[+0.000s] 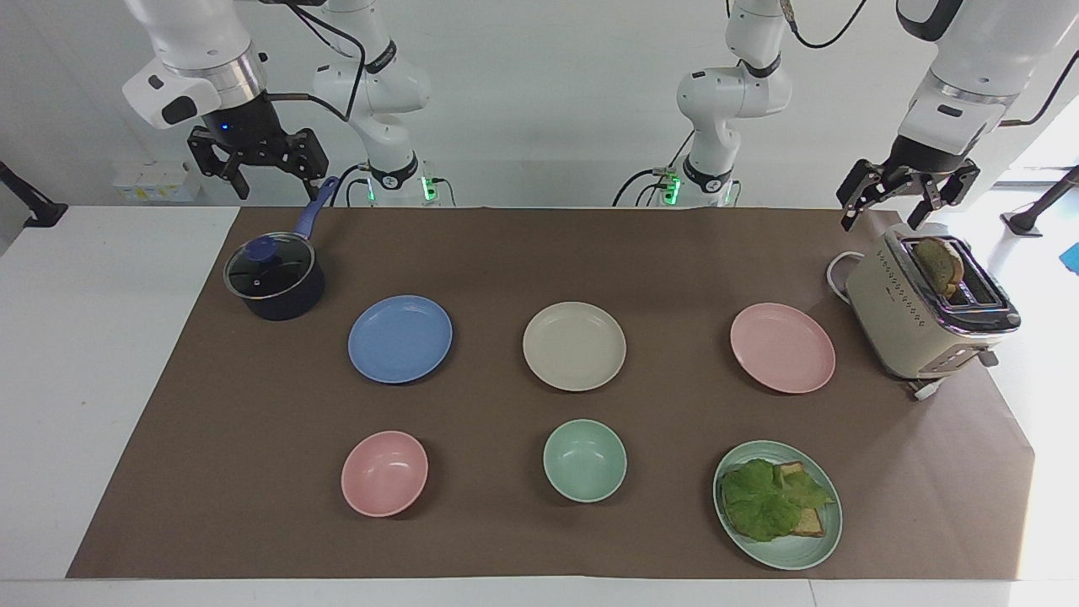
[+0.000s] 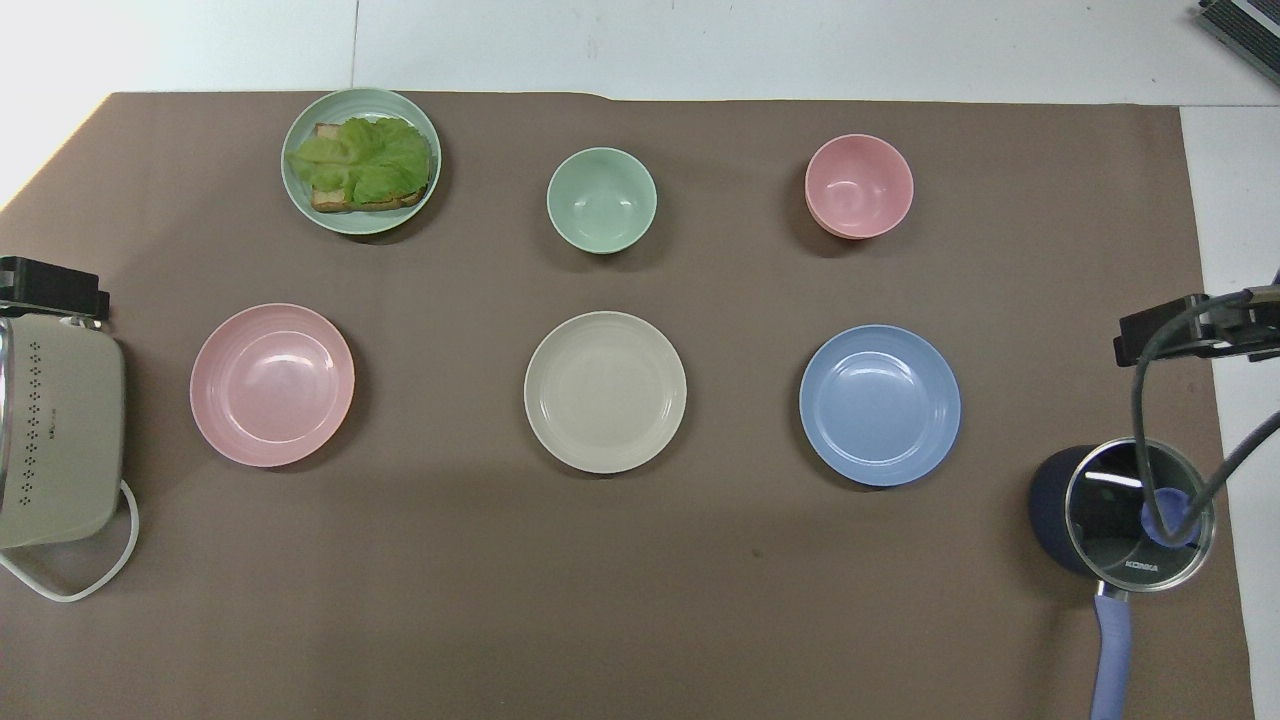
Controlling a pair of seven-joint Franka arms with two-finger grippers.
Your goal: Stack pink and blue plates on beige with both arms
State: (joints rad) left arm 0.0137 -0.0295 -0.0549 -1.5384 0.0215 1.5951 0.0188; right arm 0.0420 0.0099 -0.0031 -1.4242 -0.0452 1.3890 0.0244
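Three plates lie in a row across the brown mat. The beige plate (image 1: 574, 346) (image 2: 605, 391) is in the middle, the blue plate (image 1: 400, 339) (image 2: 880, 405) toward the right arm's end, and the pink plate (image 1: 782, 347) (image 2: 272, 384) toward the left arm's end. Each is bare and apart from the others. My right gripper (image 1: 270, 179) (image 2: 1190, 335) hangs open and holds nothing, high over the table edge beside the saucepan. My left gripper (image 1: 902, 211) (image 2: 50, 285) hangs open and holds nothing above the toaster's farther end.
A lidded dark saucepan (image 1: 274, 278) with a blue handle stands near the blue plate. A cream toaster (image 1: 923, 316) with bread in it stands beside the pink plate. Farther from the robots are a pink bowl (image 1: 384, 473), a green bowl (image 1: 585, 460) and a green plate (image 1: 797, 552) holding toast and lettuce.
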